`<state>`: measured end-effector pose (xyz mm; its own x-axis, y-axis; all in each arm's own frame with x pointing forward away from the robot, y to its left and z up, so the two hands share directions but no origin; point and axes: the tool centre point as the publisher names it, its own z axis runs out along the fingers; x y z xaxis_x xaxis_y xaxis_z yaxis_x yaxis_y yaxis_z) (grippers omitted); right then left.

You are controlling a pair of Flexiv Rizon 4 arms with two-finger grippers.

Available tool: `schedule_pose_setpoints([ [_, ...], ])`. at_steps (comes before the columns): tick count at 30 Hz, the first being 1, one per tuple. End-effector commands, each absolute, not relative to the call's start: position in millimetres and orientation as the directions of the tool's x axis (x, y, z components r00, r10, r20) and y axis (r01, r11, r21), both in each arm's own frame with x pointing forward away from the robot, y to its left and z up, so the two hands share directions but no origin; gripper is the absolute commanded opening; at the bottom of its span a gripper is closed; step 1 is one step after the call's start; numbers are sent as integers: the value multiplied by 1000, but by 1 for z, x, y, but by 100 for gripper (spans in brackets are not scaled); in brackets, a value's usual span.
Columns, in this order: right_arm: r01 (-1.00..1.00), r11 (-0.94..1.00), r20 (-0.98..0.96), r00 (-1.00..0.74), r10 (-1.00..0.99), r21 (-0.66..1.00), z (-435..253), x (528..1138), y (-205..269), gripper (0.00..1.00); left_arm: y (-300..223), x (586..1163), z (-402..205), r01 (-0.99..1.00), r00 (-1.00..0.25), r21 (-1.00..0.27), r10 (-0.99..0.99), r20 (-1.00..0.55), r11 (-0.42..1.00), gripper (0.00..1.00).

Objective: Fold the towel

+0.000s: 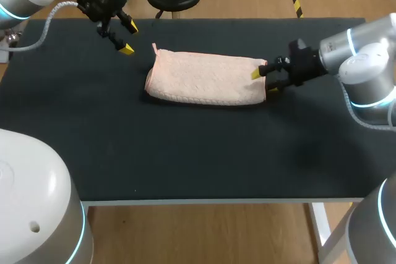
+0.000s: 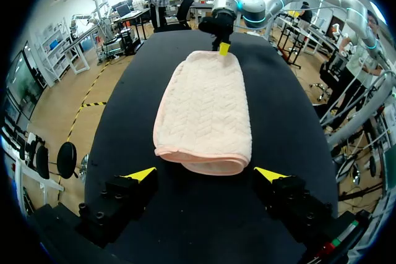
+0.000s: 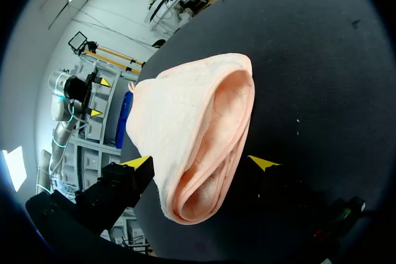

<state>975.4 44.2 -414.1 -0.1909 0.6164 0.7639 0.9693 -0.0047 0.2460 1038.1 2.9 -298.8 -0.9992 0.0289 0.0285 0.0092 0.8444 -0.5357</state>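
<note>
A pink towel (image 1: 207, 78), folded into a long thick pad, lies on the black table (image 1: 185, 153) toward the back middle. My left gripper (image 1: 127, 36) hangs open above the table, just off the towel's left end and apart from it. In the left wrist view the towel (image 2: 204, 112) stretches away ahead of the open left gripper (image 2: 205, 174). My right gripper (image 1: 263, 80) is open at the towel's right end. In the right wrist view that layered end (image 3: 198, 140) lies between the spread fingers of the right gripper (image 3: 201, 162), without being clamped.
The table's front edge (image 1: 198, 201) runs across the near side, with bare dark surface between it and the towel. My right gripper (image 2: 221, 44) shows at the towel's far end in the left wrist view.
</note>
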Motion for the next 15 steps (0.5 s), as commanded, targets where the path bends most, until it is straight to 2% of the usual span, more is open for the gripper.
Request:
schedule_pose_setpoints([
  [1,973,-14,779,-177,601,232,-422,981,54,100,3,1038,-300,11,-999,-538,30,27,843,100],
  [15,973,-39,794,-162,586,227,-423,990,86,100,3,1038,-300,11,-999,-538,30,27,843,100],
])
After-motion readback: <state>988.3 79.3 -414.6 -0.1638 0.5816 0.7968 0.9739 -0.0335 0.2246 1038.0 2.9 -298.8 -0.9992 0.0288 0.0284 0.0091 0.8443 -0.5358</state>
